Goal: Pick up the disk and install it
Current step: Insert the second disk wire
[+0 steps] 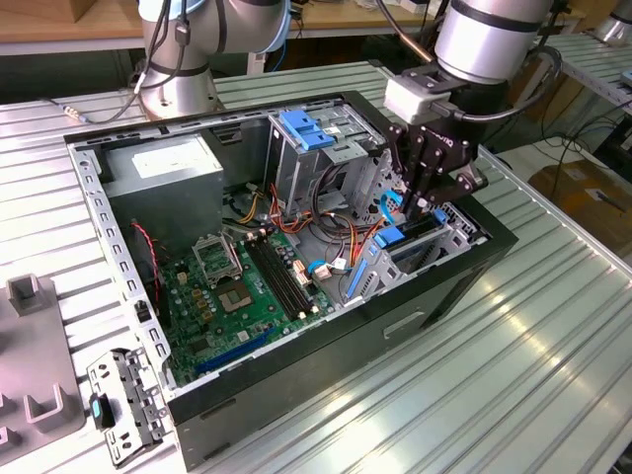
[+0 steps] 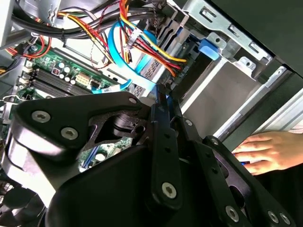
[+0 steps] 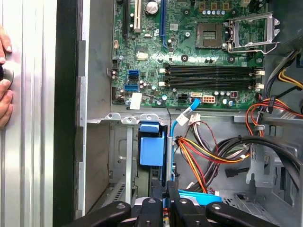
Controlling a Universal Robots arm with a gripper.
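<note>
Claw [image 1: 420, 202] at the drive bay edge.
Fingers nearly closed, gripping the disk's [image 3: 201, 197] blue rail; cables [image 3: 208, 156] crowd beside it.

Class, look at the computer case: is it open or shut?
Open. The computer case has no side cover on it, and the motherboard inside is in plain sight.

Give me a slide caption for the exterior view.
Black gripper lowered into the drive bay of the open black computer case, beside the green motherboard.
</note>
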